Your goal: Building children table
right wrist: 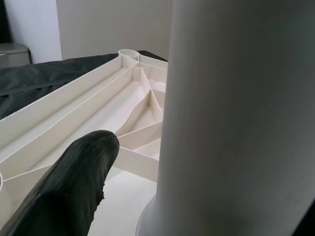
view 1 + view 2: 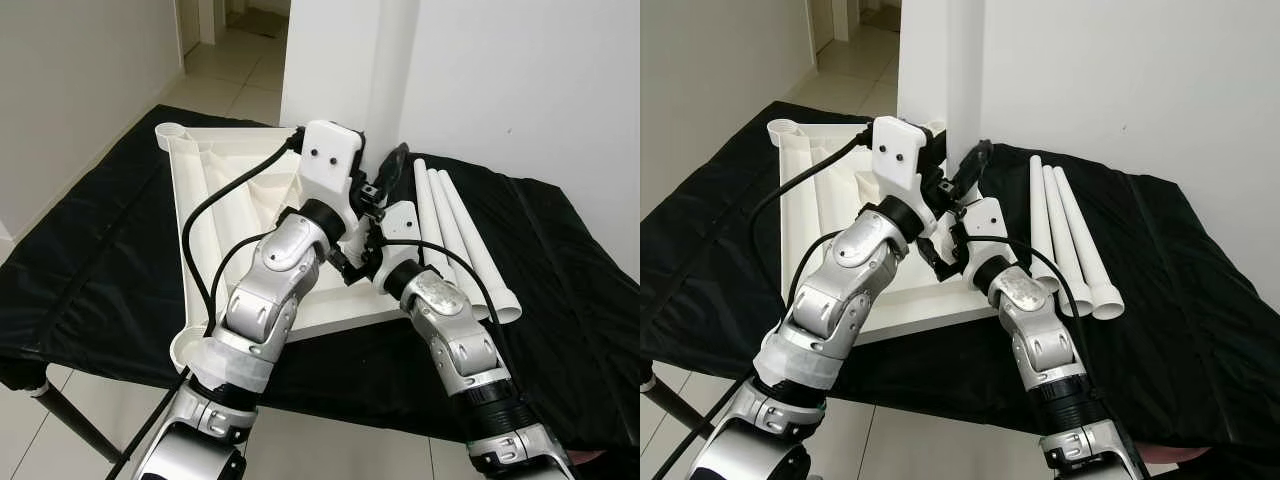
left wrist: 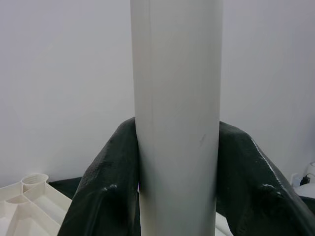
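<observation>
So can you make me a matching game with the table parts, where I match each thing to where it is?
Things:
1. upright white leg
2. three spare legs
3. upside-down tabletop
4. left gripper

Places:
A. lying side by side on the black cloth
B. flat on the cloth, ribs facing up
C. standing at the tabletop's corner
D. clamped around the upright leg

Pairs: 1-C, 2-A, 3-B, 4-D

A home interior is shown: plain white walls (image 2: 500, 80), a pale tiled floor (image 2: 235, 70) running into a hallway, and a doorway at its far end. A table draped in black cloth (image 2: 90, 270) is set against a wall corner.
</observation>
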